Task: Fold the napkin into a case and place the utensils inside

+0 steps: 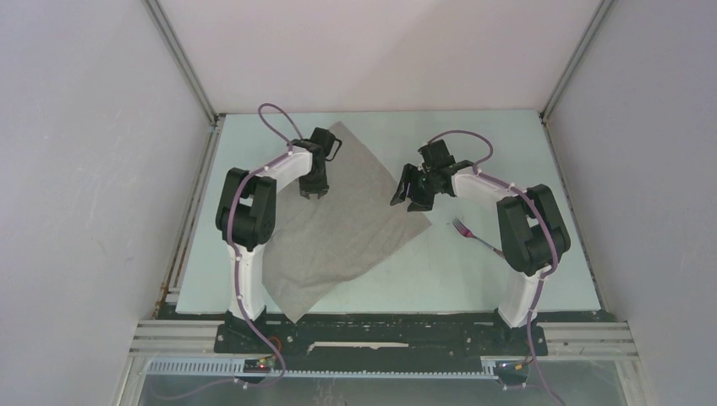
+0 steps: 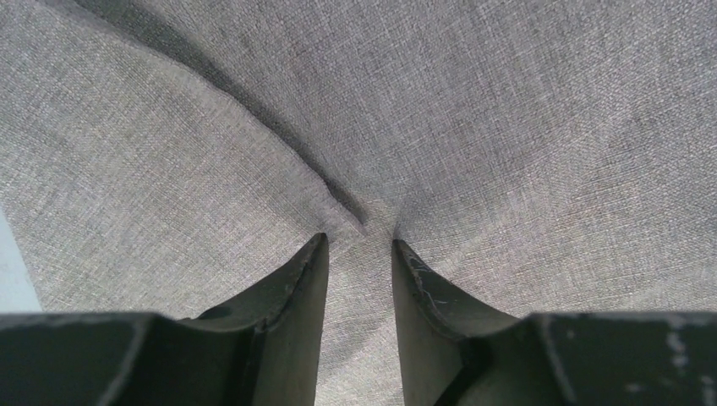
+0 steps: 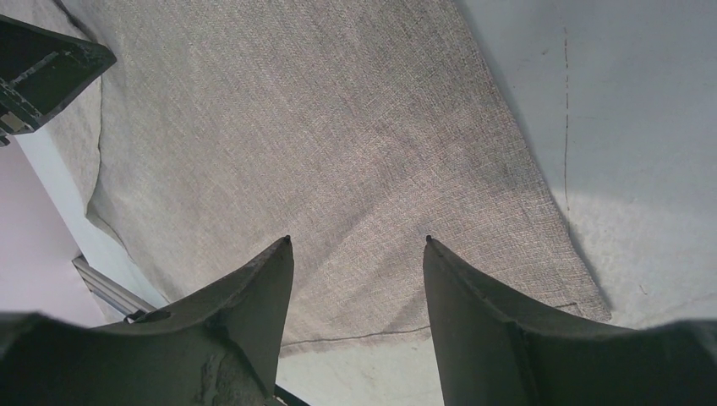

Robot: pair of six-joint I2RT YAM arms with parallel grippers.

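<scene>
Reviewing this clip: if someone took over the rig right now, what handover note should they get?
Left gripper: jaws part open, tips pressed on the napkin, a pucker of cloth between them; no firm grip to be seen.
Right gripper: open, empty, above the napkin's right corner.
Things: napkin spread out on the table, its left corner folded in. Fork on the table just right of it. Spoon not in view.
Done: left corner folded in, no case.
Left: fold the napkin into a case, then put the utensils inside.
</scene>
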